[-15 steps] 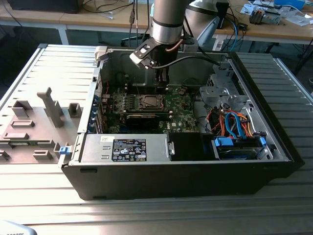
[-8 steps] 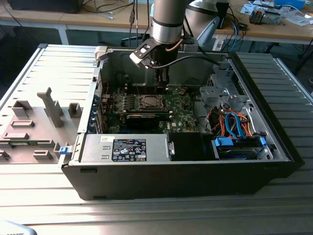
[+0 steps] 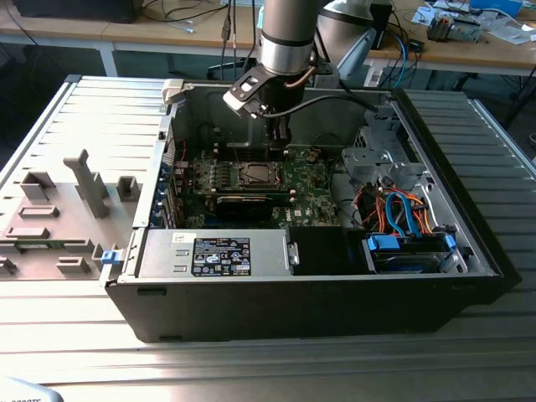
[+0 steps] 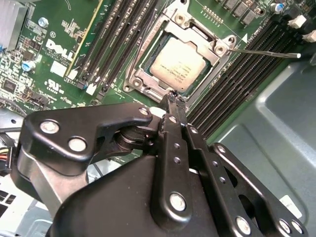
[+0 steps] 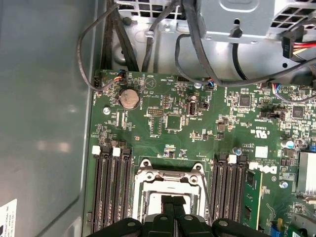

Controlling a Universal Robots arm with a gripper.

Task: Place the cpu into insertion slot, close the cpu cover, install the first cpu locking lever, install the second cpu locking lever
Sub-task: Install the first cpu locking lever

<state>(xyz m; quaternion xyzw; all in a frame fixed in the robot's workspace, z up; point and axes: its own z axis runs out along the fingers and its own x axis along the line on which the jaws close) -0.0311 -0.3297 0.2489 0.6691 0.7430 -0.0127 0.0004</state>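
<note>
In the exterior view, an open case [image 3: 251, 301] is seen lying on a ribbed metal table [image 3: 84, 343]. The arm [image 3: 285, 33] is extended down into the case from above. The gripper [image 3: 280, 134] is held low over the green board [image 3: 310, 180], just beside the socket [image 3: 258, 173], on the side toward the case's far wall.

In the second wrist view, the cpu [image 4: 180, 61] is seen seated flat in the socket, grey top up. The cover [image 4: 196, 34] is laid down around it, so that the chip shows through the window. The fingers [image 4: 173, 128] are pressed together into a single tip, and nothing is seen between them. That tip is set at the socket's edge, by the cover's rim; whether it touches cannot be told. A thin lever [image 4: 266, 52] is seen standing out from one socket corner, across the black slots [image 4: 232, 84]. A second lever [image 4: 144, 42] is seen as a thin rod running along the opposite side of the socket.

In the first wrist view, the closed fingertips are seen at the near edge of the silver cover, with slots on both sides of the socket. A green memory stick [image 5: 252, 190] is seated in one outer slot. A round battery [image 5: 129, 98] and black cables [image 5: 187, 29] are seen farther up the board.
</note>
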